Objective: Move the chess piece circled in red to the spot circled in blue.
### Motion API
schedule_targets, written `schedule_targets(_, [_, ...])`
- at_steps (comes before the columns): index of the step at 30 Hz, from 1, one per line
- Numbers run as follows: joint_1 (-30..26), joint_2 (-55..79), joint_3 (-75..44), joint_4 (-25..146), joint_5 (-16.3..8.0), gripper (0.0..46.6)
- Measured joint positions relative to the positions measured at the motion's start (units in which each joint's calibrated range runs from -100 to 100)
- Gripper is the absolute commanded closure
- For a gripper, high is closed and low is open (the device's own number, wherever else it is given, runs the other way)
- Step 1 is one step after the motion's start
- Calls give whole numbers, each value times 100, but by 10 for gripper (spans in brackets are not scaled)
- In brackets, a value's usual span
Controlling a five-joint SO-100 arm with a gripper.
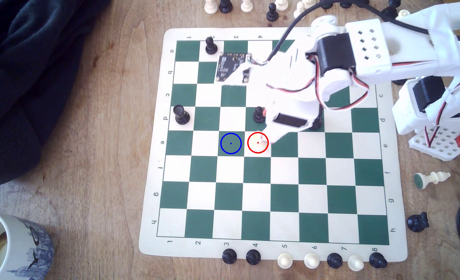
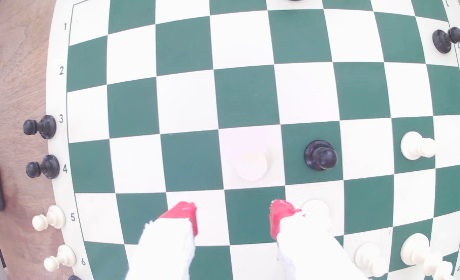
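The chess piece, a cream-white pawn (image 1: pixel 258 144), stands inside the red circle on a white square; in the wrist view the pawn (image 2: pixel 251 164) is upright just ahead of the fingers. The spot (image 1: pixel 231 143), a dark green square ringed in blue, is the adjacent square on the exterior view's left of the pawn. My gripper (image 1: pixel 270 136) hovers at the pawn's side toward the exterior view's right. In the wrist view the gripper (image 2: pixel 232 214) is open, its red-tipped fingers (image 2: pixel 183 212) spread apart over a green square with nothing between them.
A black pawn (image 1: pixel 258 114) stands one square from the cream pawn, and a black rook (image 1: pixel 181 114) and another black pawn (image 1: pixel 210 45) stand farther off. Several cream pieces (image 2: pixel 417 146) stand near the fingers. Spare pieces (image 1: pixel 285 260) line the board's edges. A mug (image 1: pixel 10 245) and dark cloth (image 1: pixel 34 67) lie at the exterior view's left.
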Motion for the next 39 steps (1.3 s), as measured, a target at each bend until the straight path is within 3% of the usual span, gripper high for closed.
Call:
schedule_targets(12, [-7,964,-253,-112,0,317])
schedule_targets(39, [125,1793,-434,-526,0,308])
